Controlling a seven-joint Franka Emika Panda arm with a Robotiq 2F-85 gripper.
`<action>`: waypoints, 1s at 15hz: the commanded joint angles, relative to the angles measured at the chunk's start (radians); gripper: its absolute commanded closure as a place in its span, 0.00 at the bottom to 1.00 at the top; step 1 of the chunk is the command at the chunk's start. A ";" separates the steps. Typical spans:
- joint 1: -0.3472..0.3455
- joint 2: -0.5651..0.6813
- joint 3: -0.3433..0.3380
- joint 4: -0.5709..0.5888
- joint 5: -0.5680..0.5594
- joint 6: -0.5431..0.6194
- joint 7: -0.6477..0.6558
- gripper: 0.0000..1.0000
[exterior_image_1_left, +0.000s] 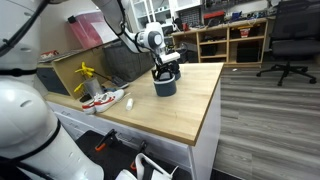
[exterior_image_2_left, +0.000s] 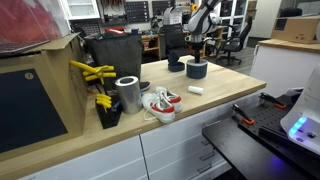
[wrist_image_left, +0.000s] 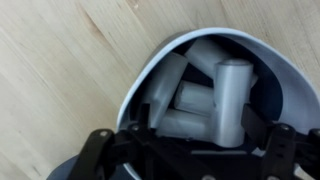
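A dark grey cup (exterior_image_1_left: 165, 86) stands on the wooden table (exterior_image_1_left: 190, 105) near its far edge, and shows in both exterior views (exterior_image_2_left: 197, 70). My gripper (exterior_image_1_left: 166, 68) hangs straight down over the cup, its fingertips at the cup's mouth (exterior_image_2_left: 195, 54). In the wrist view the cup's pale rim (wrist_image_left: 138, 82) surrounds several white cylinders (wrist_image_left: 190, 98). One cylinder (wrist_image_left: 235, 95) stands more upright between the fingers, close to the right one. My gripper (wrist_image_left: 205, 128) has its fingers spread wide, so it is open.
Two white and red shoes (exterior_image_2_left: 160, 103), a metal can (exterior_image_2_left: 127, 93) and yellow tools (exterior_image_2_left: 93, 72) sit at one end of the table. A small white object (exterior_image_2_left: 196, 90) lies near the cup, away from a dark bowl (exterior_image_2_left: 176, 66). An office chair (exterior_image_1_left: 290, 40) stands on the floor.
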 joint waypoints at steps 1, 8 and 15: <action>0.007 -0.005 0.009 0.021 0.020 -0.050 0.019 0.09; 0.023 0.035 0.008 0.033 0.018 -0.040 0.040 0.20; 0.043 0.053 -0.003 0.036 -0.004 0.011 0.059 0.63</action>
